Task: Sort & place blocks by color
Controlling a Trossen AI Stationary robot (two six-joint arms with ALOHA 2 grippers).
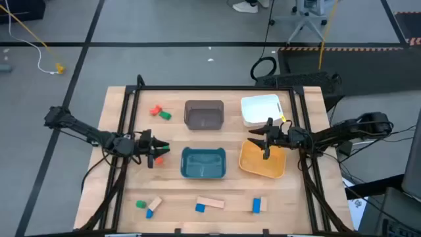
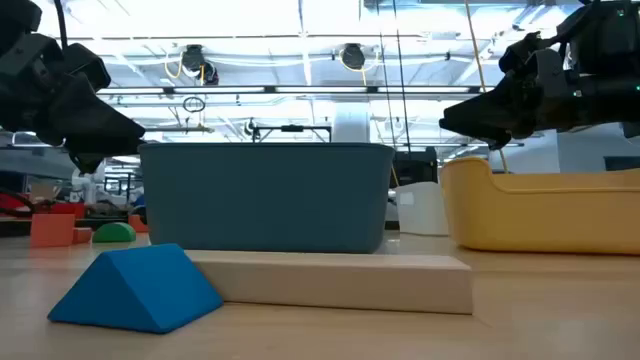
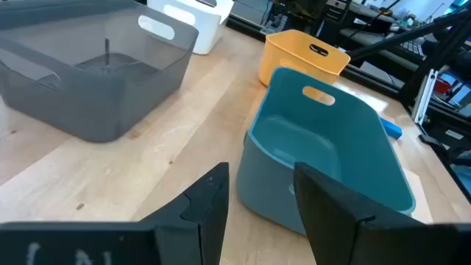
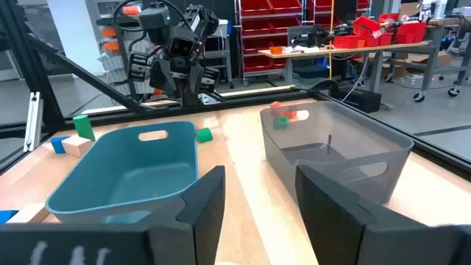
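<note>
My left gripper (image 1: 155, 152) hovers left of the blue tray (image 1: 203, 163), open and empty in the left wrist view (image 3: 261, 199). A green block (image 1: 163, 147) and a red block (image 1: 158, 158) sit by its fingertips. My right gripper (image 1: 266, 142) is open over the yellow tray's left rim (image 1: 245, 158), its fingers empty (image 4: 257, 195). A red block (image 1: 156, 110) and a green block (image 1: 164, 116) lie at the far left. Along the near edge lie a green block (image 1: 140, 205), blue blocks (image 1: 200, 208) (image 1: 256, 205) and a plain wood bar (image 1: 212, 203).
A grey tray (image 1: 204, 114) and a white tray (image 1: 261, 109) stand at the far side, behind the blue and yellow ones. A black frame runs round the table (image 1: 118, 197). In the low view a blue wedge (image 2: 135, 290) and the wood bar (image 2: 340, 280) lie before the blue tray (image 2: 265, 195).
</note>
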